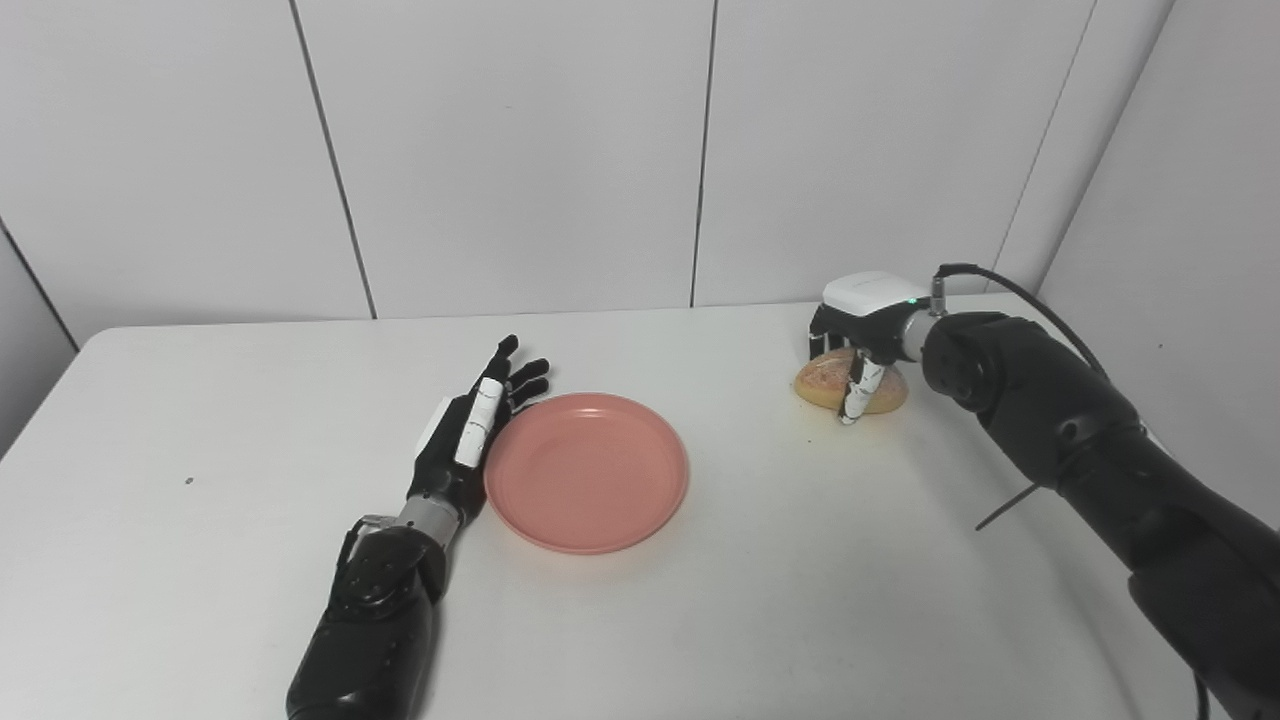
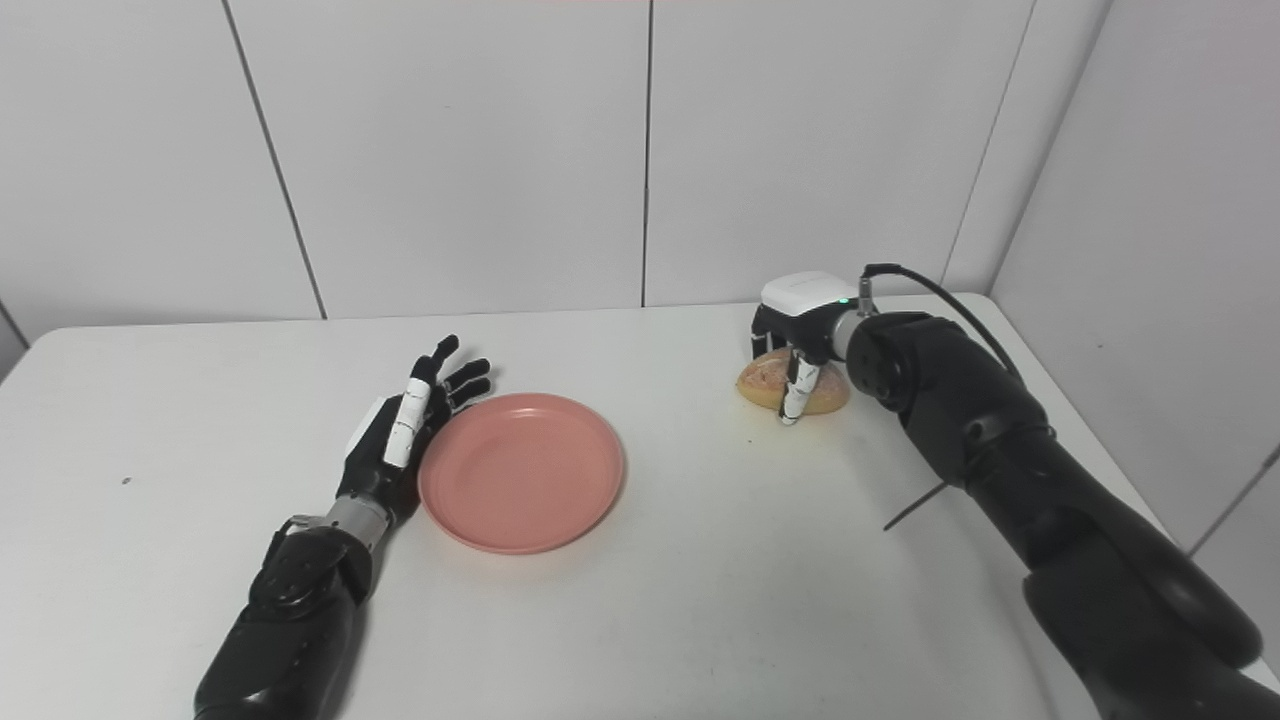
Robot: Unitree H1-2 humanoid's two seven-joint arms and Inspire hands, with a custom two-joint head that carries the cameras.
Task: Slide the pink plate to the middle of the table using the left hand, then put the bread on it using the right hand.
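The pink plate (image 1: 588, 470) lies flat near the middle of the white table (image 1: 200, 520). My left hand (image 1: 475, 425) is open, its fingers stretched out, with its edge against the plate's left rim. The bread (image 1: 828, 381), a round tan bun, rests on the table at the back right. My right hand (image 1: 865, 330) is over the bun, its fingers curled down around it, the thumb across its front. The bun still touches the table.
White wall panels stand behind the table and along the right side. The table's right edge runs close behind my right arm (image 1: 1060, 430). A small dark speck (image 1: 189, 481) marks the table at the left.
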